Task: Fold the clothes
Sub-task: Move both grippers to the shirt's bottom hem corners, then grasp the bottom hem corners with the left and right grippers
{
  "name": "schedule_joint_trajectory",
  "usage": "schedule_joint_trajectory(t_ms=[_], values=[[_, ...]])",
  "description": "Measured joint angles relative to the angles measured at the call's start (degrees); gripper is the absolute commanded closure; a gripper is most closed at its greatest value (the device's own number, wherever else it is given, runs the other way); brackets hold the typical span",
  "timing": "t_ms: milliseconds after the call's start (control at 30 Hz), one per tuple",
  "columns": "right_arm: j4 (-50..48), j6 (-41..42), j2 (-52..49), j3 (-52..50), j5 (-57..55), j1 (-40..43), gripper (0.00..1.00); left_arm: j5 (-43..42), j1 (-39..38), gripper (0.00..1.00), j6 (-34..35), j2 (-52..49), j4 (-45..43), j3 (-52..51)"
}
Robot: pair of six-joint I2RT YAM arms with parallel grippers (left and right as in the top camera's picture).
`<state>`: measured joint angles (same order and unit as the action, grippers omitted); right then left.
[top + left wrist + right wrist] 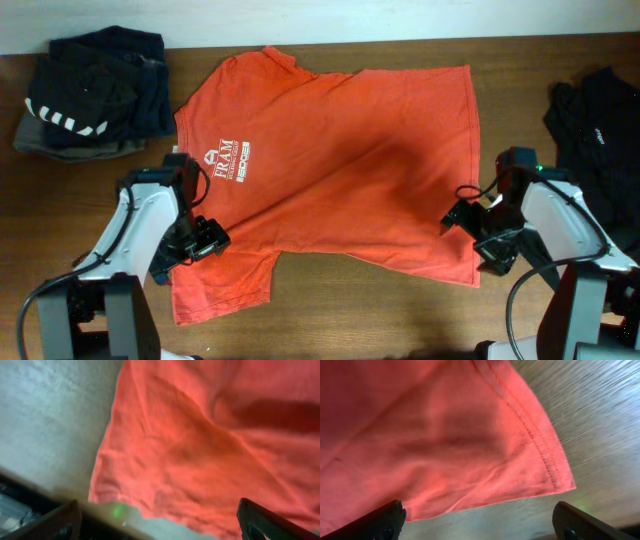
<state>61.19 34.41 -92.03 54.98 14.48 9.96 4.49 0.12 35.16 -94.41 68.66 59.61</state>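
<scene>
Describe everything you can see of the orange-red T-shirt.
The orange-red T-shirt lies spread flat on the wooden table, chest side up, with diagonal creases. It looks like soft cotton; a small white FRAM logo shows, and the hem is stitched. The open left gripper is at its near sleeve, the open right gripper at its near hem corner; contact is unclear.

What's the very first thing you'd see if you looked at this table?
A big orange-red T-shirt is spread out across the middle of the table. The left gripper sits by its near sleeve and the right gripper by its near hem corner, both open.
</scene>
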Motion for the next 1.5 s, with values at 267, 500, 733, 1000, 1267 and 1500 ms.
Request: schedule_joint_trajectory(t_ms=[267, 500, 733, 1000, 1267, 1500], values=[[-1.2, -0.6, 0.0, -4.6, 1.1, 0.0, 0.01, -1.6, 4.0, 0.04, -5.7, 0.0, -3.8, -4.8], [-5.2, -0.3, -0.1, -9.6, 1.5, 0.0, 0.01, -4.7, 4.0, 0.09, -9.0, 0.0, -2.6, -5.2], [-7.3, 0.0, -0.1, -11.2, 1.5, 0.0, 0.01, -2.7, 4.0, 0.09, -7.2, 0.0, 0.9, -6.7], [-9.0, 1.8, 0.6, -12.2, 1.5, 0.0, 0.01, -2.1, 4.0, 0.09, -3.8, 0.0, 0.7, -11.1], [-10.1, 3.3, 1.3, -12.7, 1.3, 0.0, 0.01, -2.2, 4.0, 0.09, -3.1, 0.0, -1.8, -13.0], [-10.5, 4.3, 1.5, -13.0, 1.0, 0.0, 0.18, -4.3, 4.0, 0.11, -2.8, 0.0, -3.4, -14.8]])
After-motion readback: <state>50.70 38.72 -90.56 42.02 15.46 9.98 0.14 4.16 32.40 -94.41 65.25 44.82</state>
